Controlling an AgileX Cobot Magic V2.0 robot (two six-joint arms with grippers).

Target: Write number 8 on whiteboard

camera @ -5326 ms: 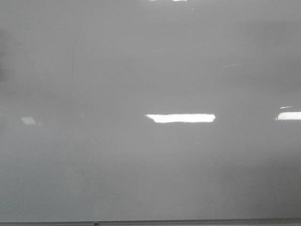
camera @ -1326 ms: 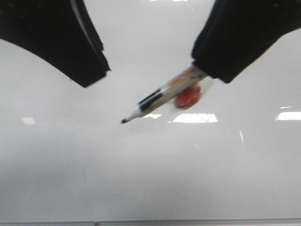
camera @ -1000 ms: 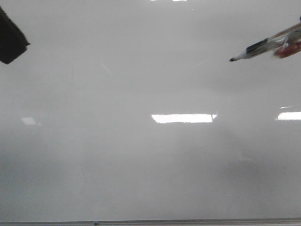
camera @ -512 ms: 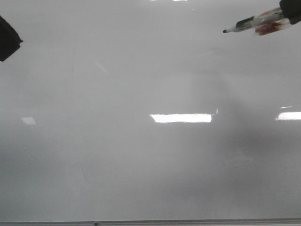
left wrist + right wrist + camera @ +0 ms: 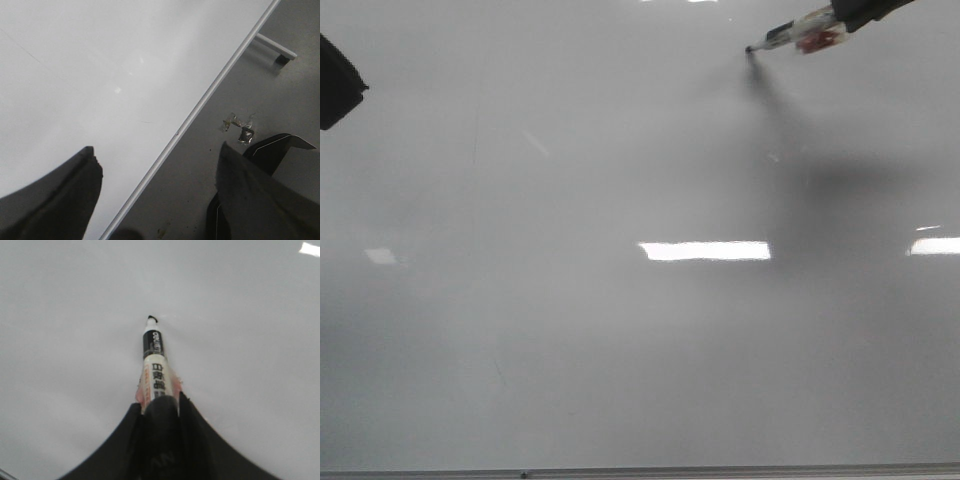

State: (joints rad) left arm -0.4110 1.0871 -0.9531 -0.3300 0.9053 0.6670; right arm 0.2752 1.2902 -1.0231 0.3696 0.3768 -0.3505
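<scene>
The right gripper (image 5: 159,407) is closed around a marker (image 5: 154,360), its black tip at or just above the whiteboard (image 5: 620,350) near the far edge, a little right of centre, while the left gripper (image 5: 155,190) hangs spread and empty over the board's metal edge (image 5: 200,107). No number 8 is drawn yet, so writing seems about to begin; the next move needs steady tip contact through two joined loops. The glossy pale board shows light reflections and faint scratches, with grey floor beyond.

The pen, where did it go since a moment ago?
The marker, clamped in the right gripper, moved up toward the far edge, a little right of centre, and its tip now meets the whiteboard. The left gripper pulled out to the left edge, open. Still no number 8 on the board.
</scene>
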